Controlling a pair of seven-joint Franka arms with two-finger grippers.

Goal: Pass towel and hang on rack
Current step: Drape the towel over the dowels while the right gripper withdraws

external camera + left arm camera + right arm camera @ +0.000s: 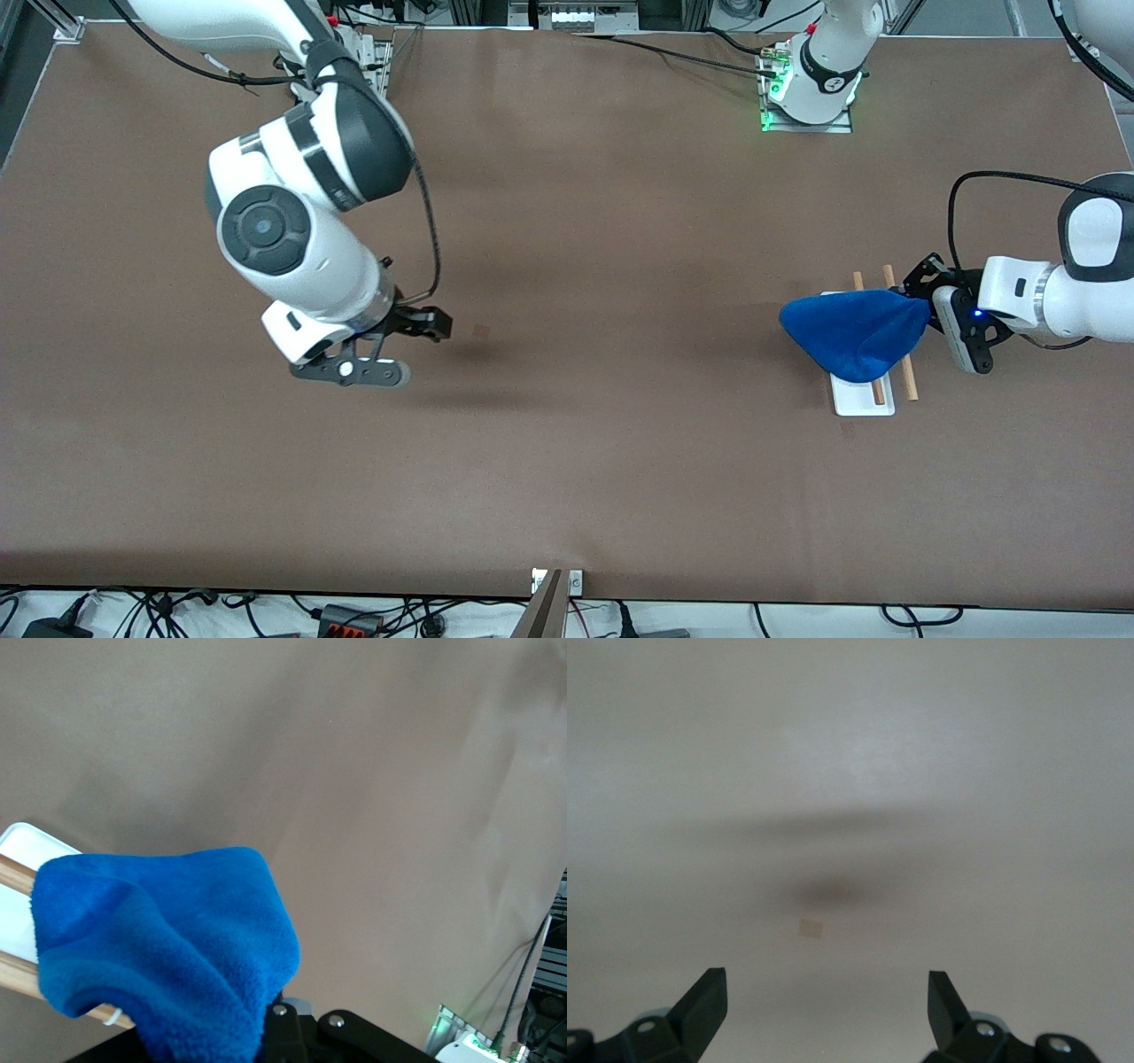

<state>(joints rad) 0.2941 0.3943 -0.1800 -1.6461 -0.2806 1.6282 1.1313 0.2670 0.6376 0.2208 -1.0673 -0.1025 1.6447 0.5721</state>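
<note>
The blue towel [855, 332] lies across the two wooden rods of the rack [910, 381] and covers their middle. The rack's white base [864, 400] shows under it, toward the left arm's end of the table. My left gripper [926, 306] is shut on one corner of the towel, beside the rack. In the left wrist view the towel [168, 939] drapes over a rod [18, 970] and hides most of the left gripper [275, 1028]. My right gripper [423, 350] hangs open over bare table toward the right arm's end, with nothing between its fingers [704, 1001].
A small tan square mark [481, 330] lies on the brown table just off the right gripper [827, 992]. The left arm's base [811, 89] stands farther from the front camera than the rack. Cables run along the table's edges.
</note>
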